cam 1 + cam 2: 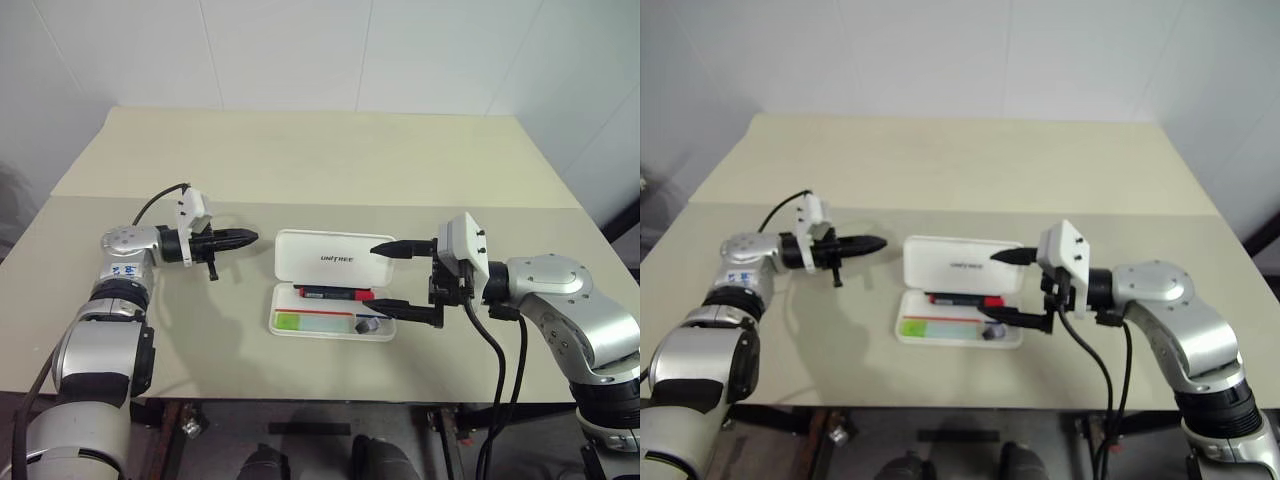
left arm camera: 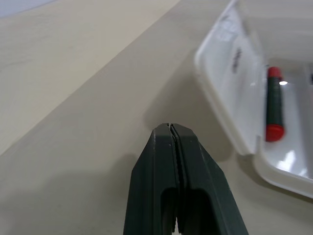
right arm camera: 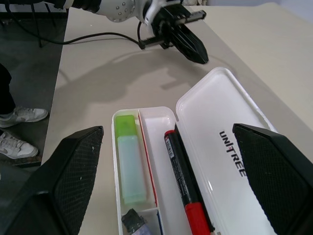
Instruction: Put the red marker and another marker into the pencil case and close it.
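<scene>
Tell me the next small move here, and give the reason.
Probably swing the lid of the pencil case shut. The red marker and the green marker both lie inside it, the shut left gripper sits just beside the raised lid, and the open right gripper holds nothing.

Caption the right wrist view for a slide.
Open white hard-plastic pencil case holding slim red-capped black marker and stubby light-green marker, between the open right hand fingers.

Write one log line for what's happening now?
red marker, green marker: inside pencil case | lid: open | left end effector: shut, empty | right end effector: open
</scene>
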Controlling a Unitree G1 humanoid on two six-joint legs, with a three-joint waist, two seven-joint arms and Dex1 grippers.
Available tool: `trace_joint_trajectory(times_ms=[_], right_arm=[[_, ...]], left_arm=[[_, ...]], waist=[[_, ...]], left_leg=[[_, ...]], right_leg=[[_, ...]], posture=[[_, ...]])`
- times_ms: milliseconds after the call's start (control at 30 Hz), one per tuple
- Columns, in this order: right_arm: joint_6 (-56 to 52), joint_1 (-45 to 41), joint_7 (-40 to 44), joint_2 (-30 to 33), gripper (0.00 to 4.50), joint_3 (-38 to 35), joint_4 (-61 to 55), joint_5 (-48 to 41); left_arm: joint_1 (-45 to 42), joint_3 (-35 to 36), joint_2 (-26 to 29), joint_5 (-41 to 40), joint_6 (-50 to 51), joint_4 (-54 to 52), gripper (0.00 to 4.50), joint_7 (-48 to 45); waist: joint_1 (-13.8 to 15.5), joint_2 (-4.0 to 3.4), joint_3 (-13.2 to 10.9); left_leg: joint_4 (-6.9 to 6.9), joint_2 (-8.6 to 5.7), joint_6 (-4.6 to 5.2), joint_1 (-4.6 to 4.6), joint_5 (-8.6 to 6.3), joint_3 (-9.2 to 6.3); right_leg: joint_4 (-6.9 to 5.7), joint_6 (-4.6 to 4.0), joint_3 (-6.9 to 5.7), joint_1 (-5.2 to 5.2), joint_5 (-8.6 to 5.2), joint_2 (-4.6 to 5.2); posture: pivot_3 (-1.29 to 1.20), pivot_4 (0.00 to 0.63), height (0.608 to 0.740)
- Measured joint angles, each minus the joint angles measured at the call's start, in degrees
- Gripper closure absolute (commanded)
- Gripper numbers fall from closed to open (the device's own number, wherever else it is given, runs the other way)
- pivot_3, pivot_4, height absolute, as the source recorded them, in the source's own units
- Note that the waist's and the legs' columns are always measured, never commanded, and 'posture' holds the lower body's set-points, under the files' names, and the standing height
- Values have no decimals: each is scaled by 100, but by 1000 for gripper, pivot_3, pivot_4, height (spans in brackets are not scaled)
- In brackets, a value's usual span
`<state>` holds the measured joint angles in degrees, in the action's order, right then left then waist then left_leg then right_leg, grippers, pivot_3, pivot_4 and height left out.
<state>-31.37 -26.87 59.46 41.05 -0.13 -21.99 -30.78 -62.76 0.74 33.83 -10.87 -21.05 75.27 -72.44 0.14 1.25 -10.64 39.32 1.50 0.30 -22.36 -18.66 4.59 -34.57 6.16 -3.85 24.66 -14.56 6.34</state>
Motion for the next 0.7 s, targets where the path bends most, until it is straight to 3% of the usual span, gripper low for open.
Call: trace_joint_trajectory(times_ms=[267,700], right_arm=[[17,396,-111,3,0,-89,-85,-130],[514,660,322,162,0,-552,603,-238]], left_arm=[[-207,334,-382,246,142,169,4481,82],[-334,555,-819,279,154,152,4481,-1359]], waist=[[25,2,-1],[16,3,-2]], left_leg=[[1,-1,0,0,0,2],[3,-2,0,1,0,3]], right_leg=[[0,1,-2,0,1,1],[-1,2,-2,-2,1,0]], posture=[[0,150,740],[0,150,740]])
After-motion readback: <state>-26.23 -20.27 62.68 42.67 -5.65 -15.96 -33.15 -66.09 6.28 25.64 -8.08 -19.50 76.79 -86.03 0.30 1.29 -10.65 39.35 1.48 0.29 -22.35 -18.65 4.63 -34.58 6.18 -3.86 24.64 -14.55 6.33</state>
